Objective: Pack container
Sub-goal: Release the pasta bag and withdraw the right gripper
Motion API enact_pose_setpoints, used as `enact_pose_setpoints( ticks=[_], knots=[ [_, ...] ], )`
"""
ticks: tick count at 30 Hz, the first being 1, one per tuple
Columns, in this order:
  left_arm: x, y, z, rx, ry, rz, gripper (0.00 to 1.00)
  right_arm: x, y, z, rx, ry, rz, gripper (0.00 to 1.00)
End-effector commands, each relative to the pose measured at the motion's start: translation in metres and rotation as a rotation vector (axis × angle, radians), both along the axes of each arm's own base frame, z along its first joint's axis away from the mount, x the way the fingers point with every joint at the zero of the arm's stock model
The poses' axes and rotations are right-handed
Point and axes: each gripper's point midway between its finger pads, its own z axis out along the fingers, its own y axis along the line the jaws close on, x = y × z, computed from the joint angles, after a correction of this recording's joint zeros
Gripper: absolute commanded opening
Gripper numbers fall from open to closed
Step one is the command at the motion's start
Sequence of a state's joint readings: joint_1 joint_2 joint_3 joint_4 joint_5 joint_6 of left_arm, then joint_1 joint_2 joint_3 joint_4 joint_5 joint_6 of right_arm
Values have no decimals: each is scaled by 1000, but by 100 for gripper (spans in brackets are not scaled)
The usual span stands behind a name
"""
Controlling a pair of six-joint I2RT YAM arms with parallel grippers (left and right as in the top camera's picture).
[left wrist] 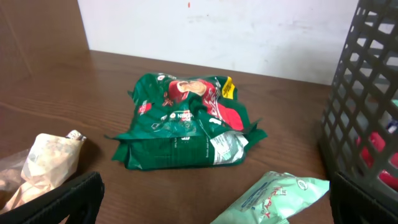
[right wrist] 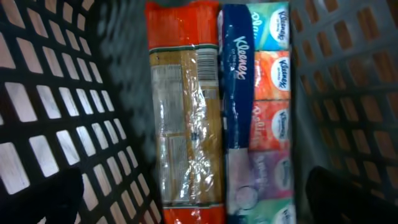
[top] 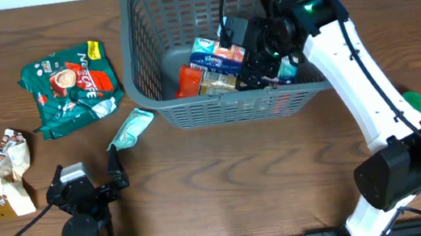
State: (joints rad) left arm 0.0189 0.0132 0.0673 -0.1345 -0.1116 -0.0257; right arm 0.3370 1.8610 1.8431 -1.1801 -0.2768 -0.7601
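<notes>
The container [top: 226,109] is a dark grey lattice basket at the back middle of the table. Inside it lie an orange packet [top: 188,80] and a Kleenex tissue pack [top: 214,52] side by side. My right gripper [top: 257,67] reaches down into the basket. In the right wrist view it [right wrist: 199,199] stands open, its dark fingers wide apart above the orange packet [right wrist: 183,124] and the tissue pack [right wrist: 255,106], touching neither. My left gripper [top: 88,181] is open near the front left, with nothing in it. A mint green packet [left wrist: 273,196] lies just ahead of it [left wrist: 214,205].
A green Nescafe bag [top: 71,83] lies left of the basket, with a crumpled beige packet [top: 6,177] at the far left. The mint packet [top: 130,128] rests by the basket's front left corner. A small green object [top: 413,99] shows behind the right arm.
</notes>
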Motion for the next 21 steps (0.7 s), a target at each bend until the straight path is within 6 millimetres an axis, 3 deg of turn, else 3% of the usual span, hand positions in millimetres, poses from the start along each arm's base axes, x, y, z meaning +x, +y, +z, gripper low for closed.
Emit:
enact_pose_setpoints(
  ticks=[1, 5, 8, 11, 16, 18, 21],
  knots=[
    [-1, 3, -16, 3, 48, 18, 99, 0, 3, 24, 62, -31, -43, 99],
    [-1, 3, -16, 3, 48, 18, 99, 18, -11, 46, 55, -108, -229, 99],
    [-1, 3, -16, 3, 48, 18, 99, 40, -48, 77, 1, -229, -532, 99],
    [-1, 3, -16, 3, 48, 18, 99, 46, -91, 118, -24, -355, -823, 99],
    [-1, 3, -16, 3, 48, 18, 99, 22, -157, 171, 27, -445, -1194, 99],
    [-1, 3, -16, 3, 48, 18, 99, 4, -187, 179, 70, -426, -1362, 99],
    [-1, 3, -16, 3, 48, 18, 99, -27, -234, 177, 107, -363, -1614, 99]
  ],
)
